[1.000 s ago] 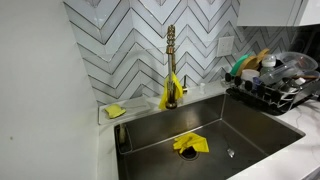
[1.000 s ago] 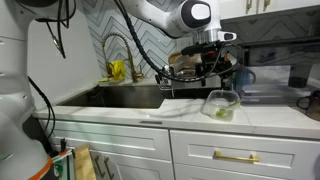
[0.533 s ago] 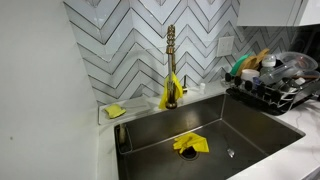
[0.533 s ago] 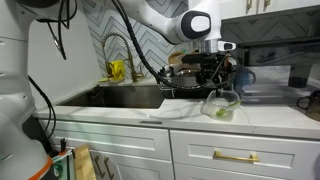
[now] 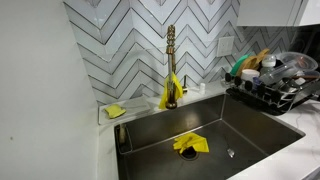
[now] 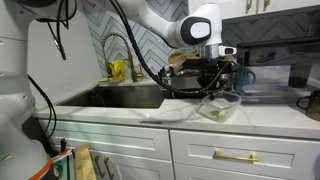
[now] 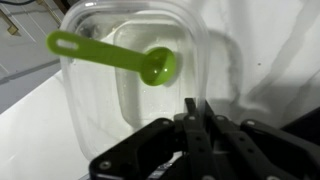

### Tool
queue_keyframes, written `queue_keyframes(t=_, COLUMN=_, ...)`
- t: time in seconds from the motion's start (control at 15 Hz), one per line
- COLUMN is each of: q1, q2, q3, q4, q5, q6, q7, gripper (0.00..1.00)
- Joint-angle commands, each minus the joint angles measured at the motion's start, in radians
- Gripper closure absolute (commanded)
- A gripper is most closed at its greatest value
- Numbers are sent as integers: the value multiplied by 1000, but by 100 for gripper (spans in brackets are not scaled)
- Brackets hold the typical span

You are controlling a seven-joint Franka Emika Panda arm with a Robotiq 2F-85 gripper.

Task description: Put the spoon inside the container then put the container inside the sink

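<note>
In the wrist view the clear plastic container (image 7: 140, 115) fills the frame, and the green spoon (image 7: 110, 55) lies inside it with its bowl toward the middle. My gripper (image 7: 200, 103) is shut on the container's near right rim, the fingers pinched tight together over the wall. In an exterior view the container (image 6: 221, 106) sits on the white counter to the right of the sink (image 6: 130, 97), with the gripper (image 6: 218, 90) down on it from above. The spoon (image 6: 216, 112) shows as a green spot inside. The other exterior view shows the steel sink (image 5: 250, 130) but not the gripper.
A yellow cloth (image 5: 190, 144) lies in the sink's bottom. The gold faucet (image 5: 171, 60) stands at the back with a yellow rag (image 5: 169, 95) hung on it. A black dish rack (image 5: 275, 80) full of dishes stands right behind the container. A yellow sponge (image 5: 116, 111) sits on the ledge.
The gripper has come down onto the container and shut on its rim; a second ago it hung open above it. The container stays on the counter.
</note>
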Motion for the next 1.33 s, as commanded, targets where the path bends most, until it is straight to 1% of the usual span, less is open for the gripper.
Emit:
queue_keyframes(t=0.0, q1=-18, q2=-81, q3=6, q4=-53, q5=28, q6=-63, q7=-11, gripper=98)
queue_keyframes(t=0.2, q1=-8, q2=-171, q3=-6, q4=-85, q5=3, q6=-143, q7=15, gripper=98)
queue_keyframes(t=0.4, q1=13, q2=-282, q3=-5, q4=-106, q5=-33, q6=-281, q7=22, gripper=98)
queue_keyframes(t=0.6, q1=50, q2=-401, q3=16, q4=-117, q5=-67, q6=-415, q7=15, gripper=98)
queue_keyframes(t=0.8, q1=99, q2=-487, q3=49, q4=-82, q5=-61, q6=-547, q7=9, gripper=98)
queue_keyframes(t=1.0, q1=156, q2=-514, q3=98, q4=-12, q5=-65, q6=-643, q7=42, gripper=98)
queue_keyframes(t=1.27, q1=246, q2=-487, q3=173, q4=85, q5=-59, q6=-724, q7=-16, gripper=98)
